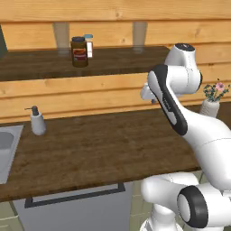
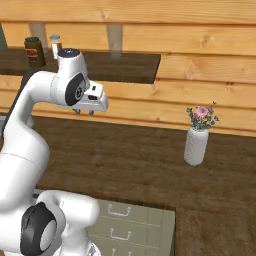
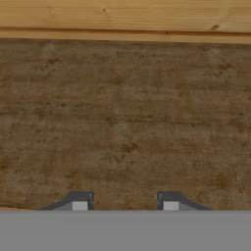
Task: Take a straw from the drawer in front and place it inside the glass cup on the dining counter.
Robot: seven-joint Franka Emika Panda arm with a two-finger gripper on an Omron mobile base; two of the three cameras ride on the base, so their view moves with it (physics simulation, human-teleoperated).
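Dark wood-plank surface (image 1: 90, 144) runs wall to wall under pale pine boarding, a steel sink (image 1: 6, 151) at its left end and a grey soap dispenser (image 1: 37, 121) beside that. White vase of flowers (image 2: 196, 142) stands toward the right, near the wall. Higher up, a dark shelf (image 1: 45, 63) carries a brown jar (image 1: 79, 52) and a small blue-capped white bottle (image 1: 89, 45) just behind it; two tall grey glasses (image 1: 61, 36) stand at the back wall. Below the surface's front edge, sage-green drawer fronts (image 2: 132, 220) with small silver handles, all looking pushed in, though the view is steep and partly cut off. Arm is folded high, end effector (image 2: 84, 112) hanging above bare wood, well apart from the vase. Hand view: fingertips (image 3: 79, 203) spread with a clear gap, nothing between them. Straw and glass cup not spotted from here.
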